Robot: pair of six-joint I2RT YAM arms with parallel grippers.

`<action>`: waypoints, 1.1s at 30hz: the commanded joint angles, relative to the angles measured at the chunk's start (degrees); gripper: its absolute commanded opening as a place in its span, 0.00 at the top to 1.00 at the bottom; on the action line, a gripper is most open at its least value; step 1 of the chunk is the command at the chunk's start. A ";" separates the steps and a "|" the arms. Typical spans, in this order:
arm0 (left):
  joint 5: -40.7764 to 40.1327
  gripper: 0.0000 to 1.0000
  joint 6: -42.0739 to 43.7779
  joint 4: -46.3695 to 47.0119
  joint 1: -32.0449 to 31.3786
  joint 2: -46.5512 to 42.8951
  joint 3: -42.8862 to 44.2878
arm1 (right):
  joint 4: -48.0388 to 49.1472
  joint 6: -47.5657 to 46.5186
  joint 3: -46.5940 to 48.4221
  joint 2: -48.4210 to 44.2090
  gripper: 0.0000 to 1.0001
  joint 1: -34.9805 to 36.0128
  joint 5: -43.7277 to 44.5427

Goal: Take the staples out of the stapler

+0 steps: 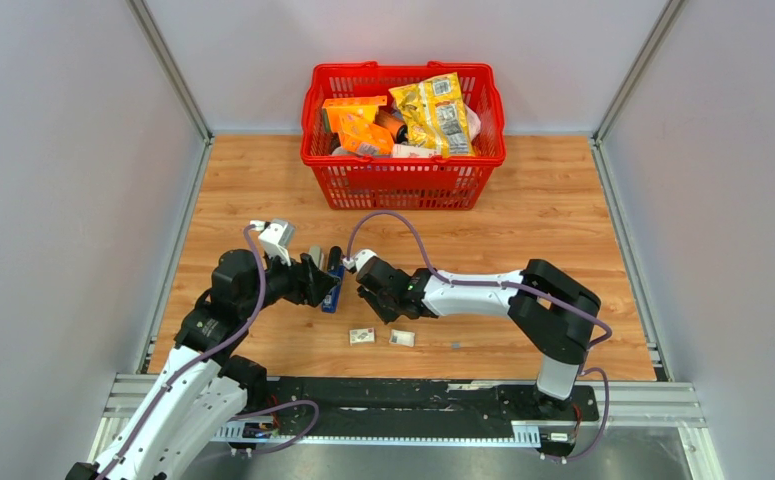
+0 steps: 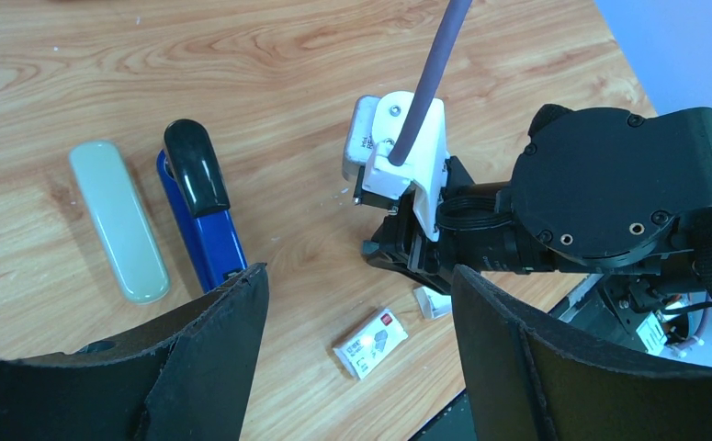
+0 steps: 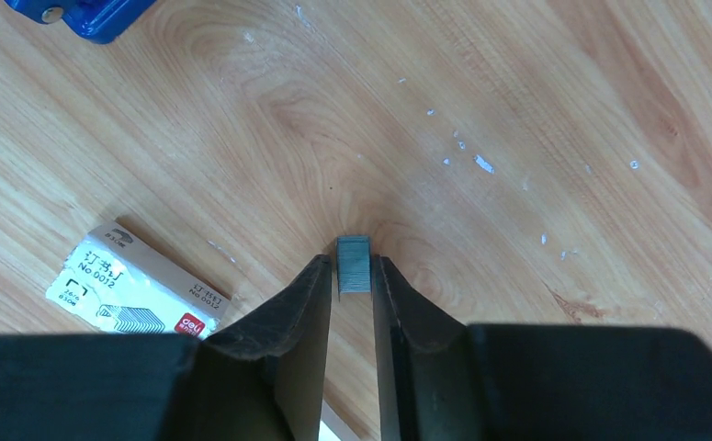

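The stapler (image 1: 333, 291), blue with a black top end, lies on the wooden table between my two grippers. In the left wrist view the stapler (image 2: 207, 220) lies beside a pale grey-green oblong piece (image 2: 118, 220). My left gripper (image 2: 361, 312) is open and empty, just left of the stapler (image 1: 315, 277). My right gripper (image 3: 352, 276) is closed on a short dark grey strip of staples (image 3: 354, 259) at its fingertips, just above the table. It sits right of the stapler (image 1: 368, 287). A blue corner of the stapler (image 3: 85, 14) shows at the upper left of the right wrist view.
A white staple box (image 1: 362, 336) and a second small white tag (image 1: 401, 338) lie near the front of the table; the box also shows in the left wrist view (image 2: 370, 342) and the right wrist view (image 3: 136, 294). A red basket (image 1: 403, 175) of snack packs stands at the back.
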 commanded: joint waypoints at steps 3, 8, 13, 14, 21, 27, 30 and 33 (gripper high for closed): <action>1.18 0.21 0.90 1.12 0.24 0.05 -0.37 | 0.44 0.21 1.63 -0.01 0.78 0.41 0.56; 1.10 0.20 0.90 1.12 0.24 0.40 -0.19 | 0.00 0.56 1.46 -1.16 0.85 0.41 1.27; 1.09 0.21 0.99 0.86 0.15 0.49 -0.28 | -0.61 0.64 1.10 -3.00 0.87 0.50 2.06; 1.10 0.21 0.90 0.86 0.24 0.49 -0.11 | -0.79 0.65 1.02 -3.53 0.88 0.58 2.23; 1.36 0.21 0.81 0.51 0.24 0.40 0.07 | -2.98 2.40 -0.04 -8.27 0.87 1.37 3.90; 0.57 0.21 0.73 -0.45 0.24 -0.13 0.51 | -6.32 6.96 -0.57 -11.44 0.87 3.48 6.97; 0.04 0.21 0.46 -0.89 0.16 -0.13 0.86 | -8.60 10.91 -0.39 -12.32 0.86 4.36 9.17; -0.13 0.21 0.55 -1.16 0.24 0.05 1.13 | -10.98 15.31 -0.30 -13.46 0.86 5.33 11.02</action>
